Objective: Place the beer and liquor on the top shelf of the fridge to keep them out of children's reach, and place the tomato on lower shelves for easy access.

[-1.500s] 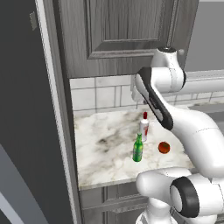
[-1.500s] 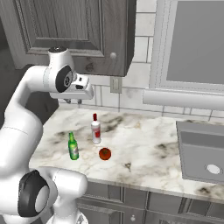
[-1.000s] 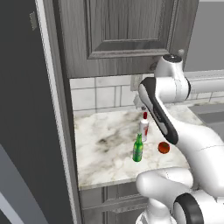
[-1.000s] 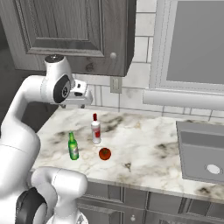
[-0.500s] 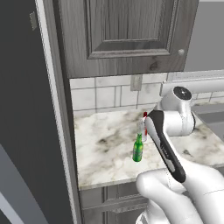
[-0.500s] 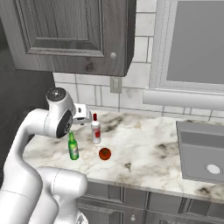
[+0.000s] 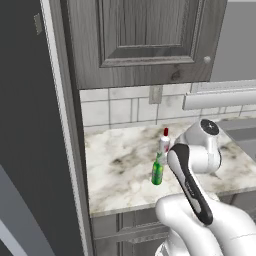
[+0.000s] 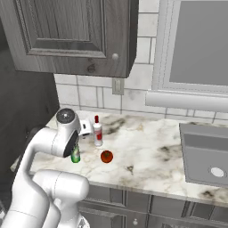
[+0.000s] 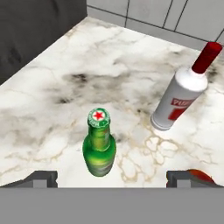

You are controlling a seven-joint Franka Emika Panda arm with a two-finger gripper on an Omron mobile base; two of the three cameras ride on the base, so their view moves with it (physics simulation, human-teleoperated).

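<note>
Green glass marks the beer [image 9: 99, 148], which you see from above in the hand view, standing upright on the marble counter [image 9: 57, 100] between the 2 dark fingertips [image 9: 41, 178] of the gripper [image 9: 112, 179]. Those tips sit far out toward either edge, so the jaws are spread wide and grip nothing; you get just their upper ends above the bottom of that view.

To the beer's right and further back, the liquor [image 9: 181, 92] stands apart from it, red cap up. You get a mere sliver of the tomato [image 9: 199, 175], tucked behind the right fingertip.

From the right base view, the arm's white wrist covers most of the beer [image 8: 75, 155], leaving you only its lower green body. The liquor [image 8: 97, 132] stands just beside it toward the tiled wall, and the tomato [image 8: 106, 156] lies clear on the counter to their right.

From the left base view, the beer [image 7: 157, 172] stands in full view, partly covering the liquor, and the fridge [image 7: 35, 150] shows you only a dark closed side, its shelves hidden.
</note>
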